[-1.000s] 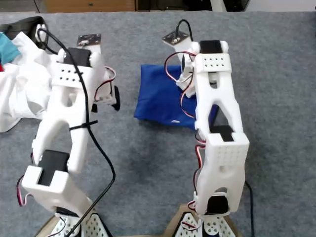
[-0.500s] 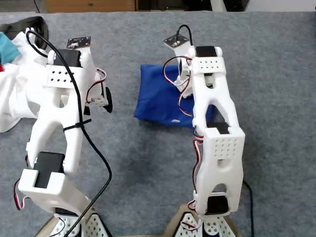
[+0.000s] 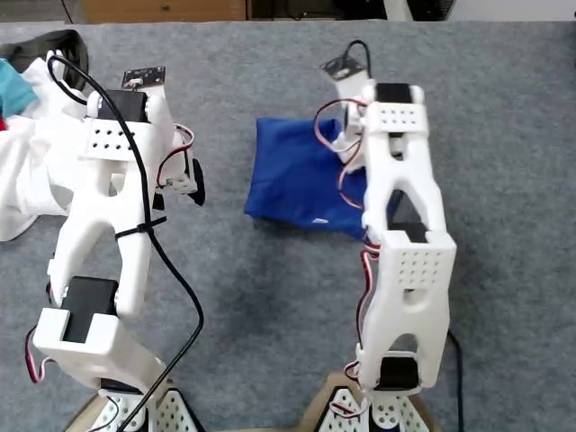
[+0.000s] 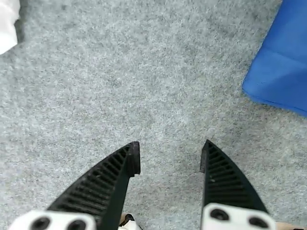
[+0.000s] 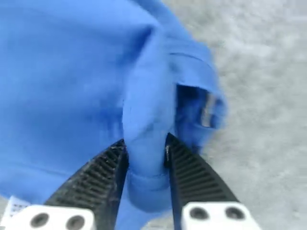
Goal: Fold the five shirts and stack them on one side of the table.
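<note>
Your right arm (image 3: pixel 400 180) has swung to its right and a little farther out in the last half second, so its wrist now sits over the right part of the blue shirt (image 3: pixel 292 175) instead of nearer the middle. Before that, your left arm (image 3: pixel 117 162) drew to its left, away from the blue shirt and closer to the heap of white shirts (image 3: pixel 36 171).

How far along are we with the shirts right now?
Done: the blue shirt lies folded into a compact rectangle. In hand: the right gripper pinches a fold at its edge; the left gripper hangs open over the bare table. Left: the heap of shirts, mostly white, sits unfolded at the far left; no stack yet.
</note>
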{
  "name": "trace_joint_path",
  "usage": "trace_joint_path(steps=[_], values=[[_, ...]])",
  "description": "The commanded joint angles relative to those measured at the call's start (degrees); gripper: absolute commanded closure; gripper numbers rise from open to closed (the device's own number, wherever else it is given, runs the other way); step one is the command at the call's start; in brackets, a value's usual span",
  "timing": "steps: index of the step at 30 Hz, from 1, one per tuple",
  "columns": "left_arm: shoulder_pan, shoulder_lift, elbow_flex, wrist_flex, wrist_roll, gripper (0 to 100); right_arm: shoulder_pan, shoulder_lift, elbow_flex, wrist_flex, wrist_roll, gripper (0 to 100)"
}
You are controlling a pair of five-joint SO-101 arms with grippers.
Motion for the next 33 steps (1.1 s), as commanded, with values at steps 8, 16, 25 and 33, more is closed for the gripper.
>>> trace_joint_path(steps=[8, 16, 25, 33], values=[[0.0, -2.8, 0.1, 0.4, -0.4, 79, 2.8, -0.2, -12.4, -4.6, -0.2, 91.0], [0.0, -2.8, 0.1, 0.4, -0.4, 79, 2.9, 1.5, -12.9, -9.9, -0.4, 86.0], [0.6, -2.7, 0.2, 0.4, -0.4, 79, 6.0, -0.6, -14.8, -4.3, -5.5, 65.6], [4.5, -2.7, 2.5, 0.4, -0.8, 79, 9.8, -3.8, -24.3, 14.9, -13.1, 65.6]])
